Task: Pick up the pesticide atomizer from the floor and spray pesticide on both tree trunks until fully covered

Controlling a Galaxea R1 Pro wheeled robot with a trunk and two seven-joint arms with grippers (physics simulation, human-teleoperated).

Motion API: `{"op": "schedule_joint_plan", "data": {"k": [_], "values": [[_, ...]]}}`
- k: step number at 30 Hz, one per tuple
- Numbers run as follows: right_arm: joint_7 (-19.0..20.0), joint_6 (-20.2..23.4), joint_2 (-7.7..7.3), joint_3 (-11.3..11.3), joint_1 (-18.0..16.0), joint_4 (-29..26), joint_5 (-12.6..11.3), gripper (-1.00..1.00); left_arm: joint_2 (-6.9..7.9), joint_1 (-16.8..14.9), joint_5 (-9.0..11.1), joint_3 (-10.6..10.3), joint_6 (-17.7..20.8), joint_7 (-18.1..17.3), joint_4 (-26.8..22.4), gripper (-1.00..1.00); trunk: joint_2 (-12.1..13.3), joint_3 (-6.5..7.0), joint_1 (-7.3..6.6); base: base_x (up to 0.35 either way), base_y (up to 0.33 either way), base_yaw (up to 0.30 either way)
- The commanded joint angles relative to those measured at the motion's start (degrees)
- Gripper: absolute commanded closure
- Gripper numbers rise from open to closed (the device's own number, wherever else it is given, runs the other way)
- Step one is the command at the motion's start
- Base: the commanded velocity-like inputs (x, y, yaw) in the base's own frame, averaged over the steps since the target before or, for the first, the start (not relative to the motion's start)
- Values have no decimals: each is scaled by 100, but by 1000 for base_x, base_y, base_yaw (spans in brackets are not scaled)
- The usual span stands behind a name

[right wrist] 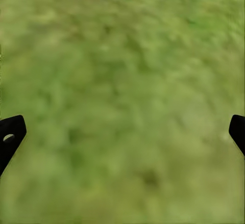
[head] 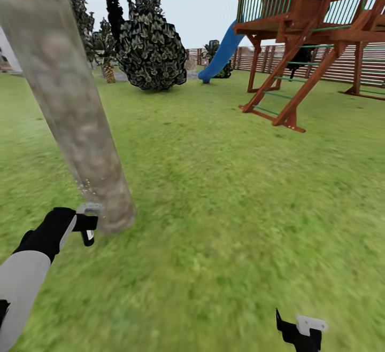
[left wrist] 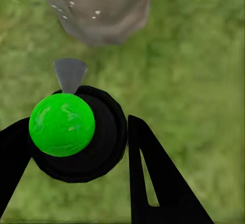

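Tree trunk (head: pixel 80 122): a thick, mottled grey-tan column is seen at the left of the head view, leaning up and out past the top edge; its base meets the lawn (head: pixel 230 208) just beside the left gripper. In the left wrist view the trunk's foot (left wrist: pixel 99 9) is seen just beyond the sprayer's nozzle, dotted with a few pale specks.

Left gripper (head: pixel 88 224): held low, near the foot of the trunk, on a black and grey arm. In the left wrist view (left wrist: pixel 76 147) its two black fingers are clamped around the sprayer.

Sprayer (left wrist: pixel 76 134): a round dark body with a bright green cap and a grey nozzle, gripped between the left fingers and pointed at the trunk. In the head view (head: pixel 90 210) only a small grey and dark shape is made out at the gripper.

Right gripper (head: pixel 302 330): seen at the bottom edge of the head view, well apart from the trunk. In the right wrist view (right wrist: pixel 122 132) its fingers are spread wide at either edge, with nothing between them but blurred grass.

Open room: a wide stretch of bare grass is seen ahead and to the right.

Edges: a dark leafy shrub (head: pixel 149 47) stands far ahead; a wooden play tower (head: pixel 310 37) with a blue slide (head: pixel 222 53) stands at the upper right; a slatted brown fence (head: pixel 331 63) closes the lawn behind them.
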Motion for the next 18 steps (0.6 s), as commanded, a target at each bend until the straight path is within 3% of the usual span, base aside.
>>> {"op": "schedule_joint_plan", "data": {"k": [1, 4, 7, 8, 15, 18], "values": [[-25, -12, 0, 36, -1, 0, -16, -100, -1, 51, -63, 23, 16, -50, 9, 100, -2, -5, 1, 231, -203, 263], [-25, -9, 0, 36, -1, 0, -15, -100, 30, 228, -66, 174, 3, -47, 6, 100, -2, -5, 1, 231, -202, 274], [-25, -15, 8, 42, -1, 0, -17, -100, 46, 349, -75, 690, -25, -42, 1, 100, -2, -5, 1, 236, -197, 275], [-25, -15, 9, 39, -1, 0, -18, -100, 47, 400, -75, 747, -29, -44, 0, 100, -2, -5, 1, 239, -192, 218], [-25, -15, 1, 36, -1, 0, -18, -100, 23, 728, -114, 769, -233, -50, -61, 100, -2, -5, 1, 236, -190, 27], [-25, -15, 1, 36, -1, 0, -18, -100, 12, 787, -118, 758, -235, -54, -73, 100, -2, -5, 1, 110, -255, 227]]}}
